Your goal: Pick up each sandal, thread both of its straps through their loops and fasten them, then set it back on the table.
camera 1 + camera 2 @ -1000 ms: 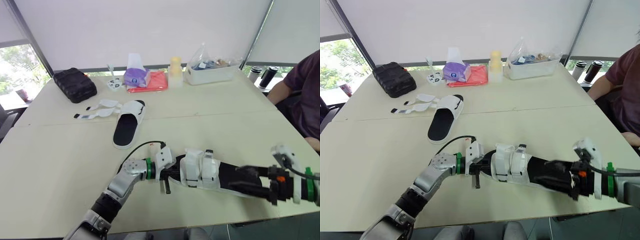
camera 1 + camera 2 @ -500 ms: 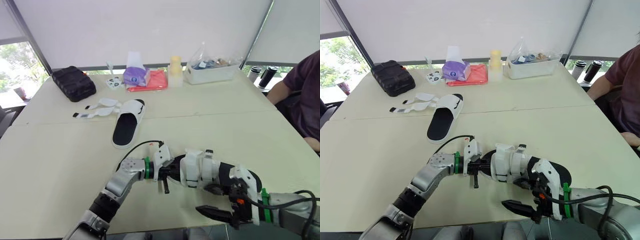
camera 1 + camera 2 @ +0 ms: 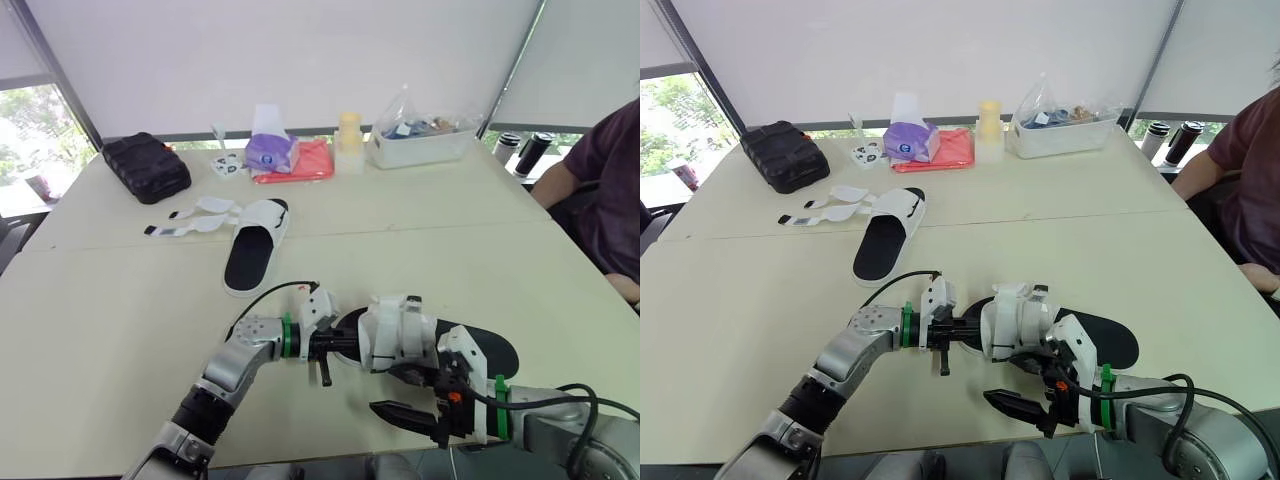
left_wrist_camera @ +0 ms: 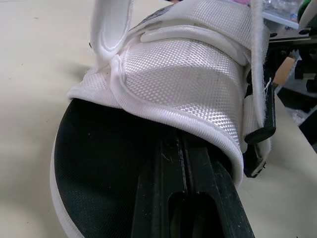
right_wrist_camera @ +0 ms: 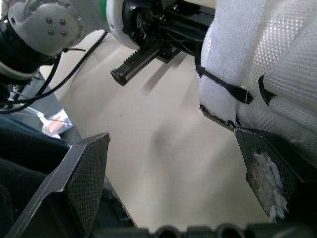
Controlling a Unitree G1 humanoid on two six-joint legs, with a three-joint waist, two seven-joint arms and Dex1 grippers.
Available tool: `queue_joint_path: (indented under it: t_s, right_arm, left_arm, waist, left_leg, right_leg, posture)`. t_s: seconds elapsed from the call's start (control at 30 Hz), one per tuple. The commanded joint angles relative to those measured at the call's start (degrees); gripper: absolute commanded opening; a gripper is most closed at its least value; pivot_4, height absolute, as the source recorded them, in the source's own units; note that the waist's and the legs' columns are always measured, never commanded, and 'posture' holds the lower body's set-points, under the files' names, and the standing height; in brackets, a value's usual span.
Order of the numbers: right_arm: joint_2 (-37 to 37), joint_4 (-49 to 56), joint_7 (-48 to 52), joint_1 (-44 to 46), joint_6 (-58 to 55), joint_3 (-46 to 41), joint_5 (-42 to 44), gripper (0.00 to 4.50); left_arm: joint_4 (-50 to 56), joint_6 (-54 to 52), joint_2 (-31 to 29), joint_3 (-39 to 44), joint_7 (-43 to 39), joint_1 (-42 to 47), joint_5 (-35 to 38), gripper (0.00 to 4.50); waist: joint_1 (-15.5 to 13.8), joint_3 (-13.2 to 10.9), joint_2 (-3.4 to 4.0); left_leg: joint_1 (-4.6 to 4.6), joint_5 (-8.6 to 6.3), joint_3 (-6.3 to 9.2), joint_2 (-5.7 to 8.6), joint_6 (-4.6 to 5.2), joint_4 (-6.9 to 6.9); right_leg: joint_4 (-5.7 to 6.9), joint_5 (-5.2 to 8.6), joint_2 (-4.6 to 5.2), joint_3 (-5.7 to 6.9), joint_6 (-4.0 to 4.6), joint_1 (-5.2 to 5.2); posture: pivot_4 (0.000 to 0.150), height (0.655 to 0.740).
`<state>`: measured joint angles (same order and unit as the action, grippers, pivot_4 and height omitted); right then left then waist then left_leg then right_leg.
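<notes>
Fingers (image 4: 151, 198) of the left gripper (image 3: 352, 346) lay pressed narrow together on the near sandal's (image 3: 480, 345) black footbed, tips hidden beneath its white strap (image 4: 183, 69). Beside that sandal, low centre, the right gripper (image 3: 408, 396) spread its fingers (image 5: 84, 173) wide, gripping nothing. Upper left on the surface (image 3: 120, 300) lay the second sandal (image 3: 250, 255), straps loose. Between the spread fingers, the right wrist view caught the left gripper's toothed bar (image 5: 143, 59).
</notes>
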<state>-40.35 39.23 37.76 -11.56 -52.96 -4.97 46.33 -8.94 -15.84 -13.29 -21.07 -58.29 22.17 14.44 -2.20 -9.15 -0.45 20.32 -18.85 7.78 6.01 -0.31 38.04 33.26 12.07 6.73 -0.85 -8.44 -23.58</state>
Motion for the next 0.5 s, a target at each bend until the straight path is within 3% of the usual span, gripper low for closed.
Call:
queue_joint_path:
  t_s: [0.03,0.13,0.3,0.5]
  right_arm:
    - [3.3,0.0,-3.2,2.5,1.4,0.0,0.5,3.82]
    - [4.2,0.0,-4.3,1.9,0.6,-0.9,1.2,2.59]
    - [3.1,-0.6,-5.1,-0.9,0.0,-1.7,0.5,0.03]
    - [1.5,0.6,-3.7,-4.0,-1.5,-3.6,3.1,0.03]
  left_arm:
    - [-3.5,-1.1,-0.1,-2.2,0.4,-1.6,-2.4,0.0]
    - [-4.1,-0.3,-0.1,-2.3,0.6,-1.7,-2.9,0.0]
    - [-4.6,0.5,0.0,-2.4,0.7,-1.8,-3.3,0.0]
    - [-5.0,1.2,0.1,-2.6,0.8,-1.7,-3.6,0.0]
  waist:
    - [0.0,0.0,-0.01]
    - [0.0,0.0,0.05]
    - [-0.2,0.1,0.09]
    - [-0.3,0.1,0.1]
  left_leg:
    - [-0.01,0.03,0.0,-0.02,-0.04,0.0]
    - [-0.04,0.06,0.0,-0.03,-0.1,0.01]
    - [0.02,0.07,0.03,0.0,-0.09,0.01]
    - [0.04,0.05,0.06,0.05,-0.06,0.01]
  right_leg:
    - [0.0,-0.01,-0.02,0.0,0.02,0.01]
    - [0.07,-0.04,-0.03,0.0,0.05,0.0]
    - [0.08,-0.04,-0.03,0.0,0.06,-0.05]
    - [0.06,-0.04,0.0,0.0,0.06,-0.02]
  posture:
    - [0.15,0.74]
    - [0.15,0.74]
    - [0.15,0.74]
    - [0.15,0.74]
